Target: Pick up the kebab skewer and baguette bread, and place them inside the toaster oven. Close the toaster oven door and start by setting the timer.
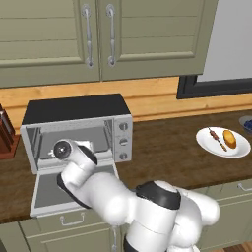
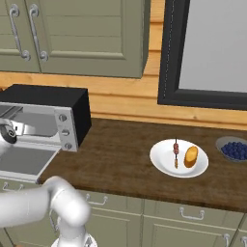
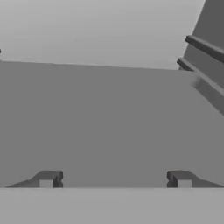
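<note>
The claw (image 3: 114,179) stands wide open with nothing between its two dark fingertips (image 3: 47,179), which sit far apart at the bottom of the hand view. Ahead of them lies a flat grey floor and a pale back wall, with rack rails stepping down the right side, so the claw looks to be reaching into the toaster oven (image 1: 74,129), though the grey blur makes that hard to swear to. From the base cameras the white arm bends forward over the toaster oven door (image 1: 54,189), which hangs fully dropped open, flat and level in front of the cavity. The oven sits at the left of the dark wooden table (image 2: 120,149), its three knobs on the right-hand panel. Well apart to the right, a white plate (image 2: 164,164) holds the kebab skewer (image 2: 176,152) and the baguette bread (image 2: 191,156), lying side by side, the bread just right of the stick. A bowl of blueberries (image 2: 235,149) rests beyond the plate. Green cabinets (image 1: 98,34) hang above.
</note>
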You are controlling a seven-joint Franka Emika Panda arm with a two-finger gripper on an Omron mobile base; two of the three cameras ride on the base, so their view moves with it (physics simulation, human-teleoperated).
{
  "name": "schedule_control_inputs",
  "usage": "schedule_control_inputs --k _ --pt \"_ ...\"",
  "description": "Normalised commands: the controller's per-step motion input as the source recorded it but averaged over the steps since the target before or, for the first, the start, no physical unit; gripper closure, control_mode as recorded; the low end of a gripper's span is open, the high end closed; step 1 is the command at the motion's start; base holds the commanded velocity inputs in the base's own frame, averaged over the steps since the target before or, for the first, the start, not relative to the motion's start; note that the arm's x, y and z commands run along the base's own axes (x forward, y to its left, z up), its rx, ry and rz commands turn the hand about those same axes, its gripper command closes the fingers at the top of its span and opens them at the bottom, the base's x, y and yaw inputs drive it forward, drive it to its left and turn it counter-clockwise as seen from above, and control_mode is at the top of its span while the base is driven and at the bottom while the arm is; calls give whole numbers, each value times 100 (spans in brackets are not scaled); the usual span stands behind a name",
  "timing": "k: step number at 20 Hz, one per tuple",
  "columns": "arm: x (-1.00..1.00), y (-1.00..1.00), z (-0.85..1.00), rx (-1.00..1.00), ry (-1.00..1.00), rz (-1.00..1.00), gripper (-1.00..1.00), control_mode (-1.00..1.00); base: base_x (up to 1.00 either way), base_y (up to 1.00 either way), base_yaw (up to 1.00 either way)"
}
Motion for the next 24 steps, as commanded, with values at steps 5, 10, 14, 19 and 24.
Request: schedule_control_inputs --k 5,10,14,19,24 --pt "-94 0 -47 -2 29 0 -100 -100 0 0 0" --pt "-87 0 -42 0 29 0 -100 -100 0 0 0" --pt "-63 0 -34 0 22 0 -100 -100 0 0 0" --pt "-40 -21 78 0 -4 0 -100 -100 0 0 0" --pt "-70 -52 84 1 -2 -3 -100 -100 0 0 0"
